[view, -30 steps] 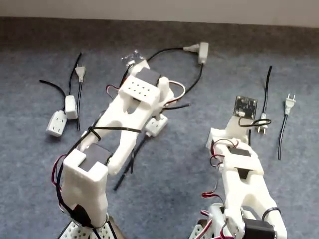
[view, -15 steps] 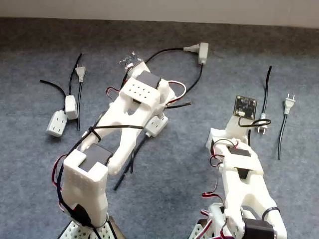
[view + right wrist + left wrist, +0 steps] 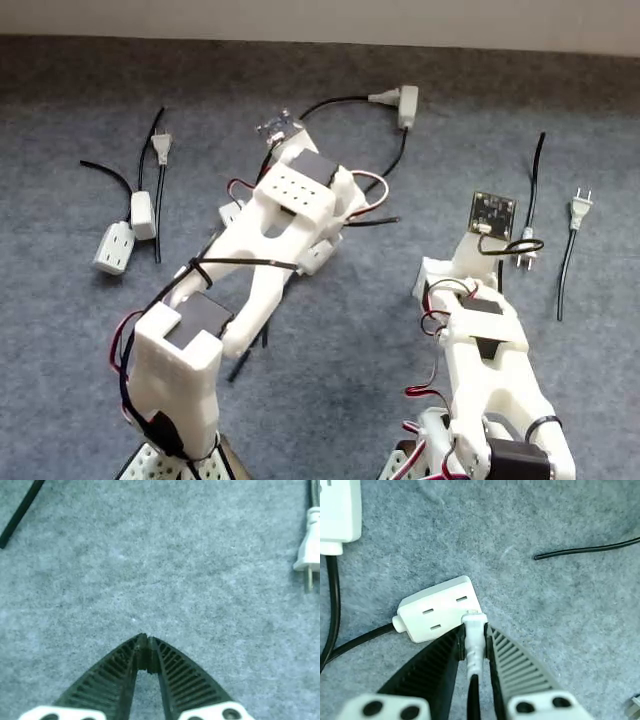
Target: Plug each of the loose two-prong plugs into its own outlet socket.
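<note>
Grips a white plug in the left claw, nose touching the corner of the socket block just ahead of the fingertips, probably not yet seated in a slot. Holds the right claw pinched together on nothing, a loose plug lying ahead and off to its side, so most of the job likely remains.

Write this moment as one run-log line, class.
left tool: shut on plug | plug tip: at outlet socket corner, prongs hidden | right tool: shut, empty, above carpet
</note>
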Controlling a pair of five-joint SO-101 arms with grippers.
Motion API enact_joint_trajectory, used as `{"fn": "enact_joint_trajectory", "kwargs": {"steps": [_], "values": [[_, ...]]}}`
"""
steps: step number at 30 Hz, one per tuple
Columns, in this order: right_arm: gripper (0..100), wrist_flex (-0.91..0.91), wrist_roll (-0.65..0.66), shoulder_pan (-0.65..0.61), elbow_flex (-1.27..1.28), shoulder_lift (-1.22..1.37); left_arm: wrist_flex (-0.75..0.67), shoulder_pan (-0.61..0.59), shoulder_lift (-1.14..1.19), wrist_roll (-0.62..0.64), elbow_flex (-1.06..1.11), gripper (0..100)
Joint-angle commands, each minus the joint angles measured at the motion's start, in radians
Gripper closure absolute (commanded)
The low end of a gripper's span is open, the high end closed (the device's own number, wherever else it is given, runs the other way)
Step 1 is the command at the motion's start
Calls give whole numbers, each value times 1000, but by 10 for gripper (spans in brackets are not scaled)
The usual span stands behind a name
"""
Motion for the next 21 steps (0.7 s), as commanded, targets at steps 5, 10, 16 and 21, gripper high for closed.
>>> {"fn": "enact_joint_trajectory", "kwargs": {"steps": [5,10,16,21], "values": [[991,-16,-5,-8,-4,1,-20,-25,-10,8,12,993],[991,-16,-5,-8,-4,1,-25,-30,-10,8,19,993],[991,-16,-5,-8,-4,1,-20,-45,-8,8,21,993],[991,-16,-5,-8,-4,1,-25,-79,-8,8,44,993]]}}
